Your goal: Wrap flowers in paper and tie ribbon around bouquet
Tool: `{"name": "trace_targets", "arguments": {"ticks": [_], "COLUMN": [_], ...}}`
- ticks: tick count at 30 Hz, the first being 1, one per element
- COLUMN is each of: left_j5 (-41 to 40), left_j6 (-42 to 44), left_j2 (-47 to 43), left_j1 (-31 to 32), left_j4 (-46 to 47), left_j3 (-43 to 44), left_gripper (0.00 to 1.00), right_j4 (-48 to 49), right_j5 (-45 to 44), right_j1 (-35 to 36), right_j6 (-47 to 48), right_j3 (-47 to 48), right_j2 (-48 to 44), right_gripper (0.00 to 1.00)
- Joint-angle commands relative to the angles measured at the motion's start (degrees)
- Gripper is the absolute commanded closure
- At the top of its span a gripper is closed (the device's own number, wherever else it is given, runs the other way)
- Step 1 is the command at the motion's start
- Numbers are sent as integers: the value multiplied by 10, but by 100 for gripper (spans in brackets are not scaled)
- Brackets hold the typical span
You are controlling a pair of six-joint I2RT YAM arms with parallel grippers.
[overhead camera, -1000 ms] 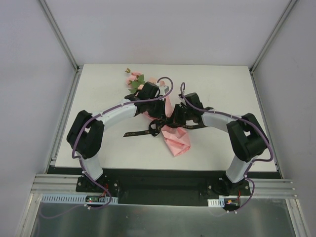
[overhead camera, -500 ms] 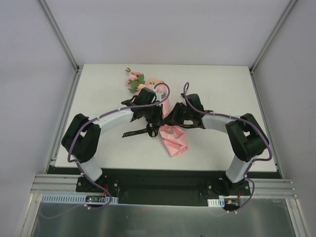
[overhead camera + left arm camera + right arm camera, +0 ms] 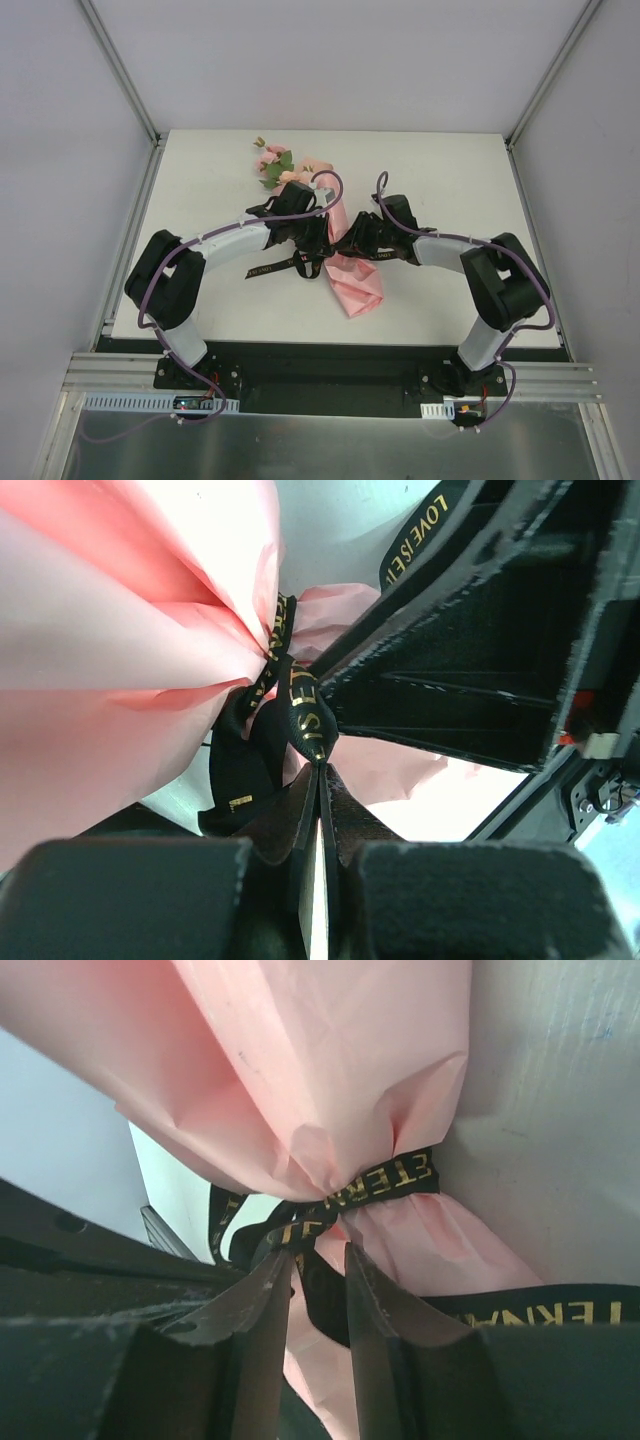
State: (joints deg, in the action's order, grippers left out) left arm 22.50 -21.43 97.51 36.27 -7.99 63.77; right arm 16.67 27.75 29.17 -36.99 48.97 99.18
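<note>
The bouquet lies aslant on the table, its flowers (image 3: 272,160) sticking out at the far end and the pink paper (image 3: 358,288) fanning out at the near end. The black ribbon (image 3: 395,1182) with gold letters cinches the paper's waist. My left gripper (image 3: 320,767) is shut on a ribbon strand (image 3: 305,715) just beside the knot. My right gripper (image 3: 318,1257) faces the knot from the other side. Its jaws stand a little apart, and a loose ribbon loop runs between them without being pinched. One ribbon tail (image 3: 268,269) trails left on the table.
Both wrists meet over the bouquet's waist, the right arm's black body (image 3: 470,660) close above my left fingers. The table (image 3: 450,170) is white, with metal frame posts (image 3: 130,100) at its corners and grey walls around.
The right gripper's jaws have parted off the ribbon. The left gripper has drawn slightly toward the near left with its strand, and the left ribbon tail shifted with it.
</note>
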Motion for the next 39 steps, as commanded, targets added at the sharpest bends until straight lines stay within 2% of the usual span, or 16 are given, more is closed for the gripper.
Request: {"name": "trace_targets", "arguments": {"ticks": [1,5,9,15,20,31,36,39], "left_j5": [11,10,15,21,22,22,25,23], "left_j6": [-4,-8,-8,-13,-15,-17,-26,-27], "left_j2": [6,-2,-2,0,2,0,3,4], "left_j1": [-3,-2,-2,-2,-1,4,8,8], "left_j4": [16,19,20,23,28,30,39,40], "left_j3": [-3,-5,-2,-5,-10,-26,-31,-33], "left_gripper": [100,100,100,100,100,100,100,100], "right_j4": [-39,-63,-79,-70,-42,67,63,7], "right_j5": [4,-10,-13,1,8,29,20,-10], "right_j1": [-5,-6,-6,-4,0,5,2,-4], "right_j6": [33,46,58,34,-5,-125,-120,-78], "right_j3": [2,-5,-1,19,13,-12,-16,-24], "right_j2": [-54,-78,-93,-62,-50,-3,-12,-58], "right_gripper": [68,60,57,58,62,60,60,57]}}
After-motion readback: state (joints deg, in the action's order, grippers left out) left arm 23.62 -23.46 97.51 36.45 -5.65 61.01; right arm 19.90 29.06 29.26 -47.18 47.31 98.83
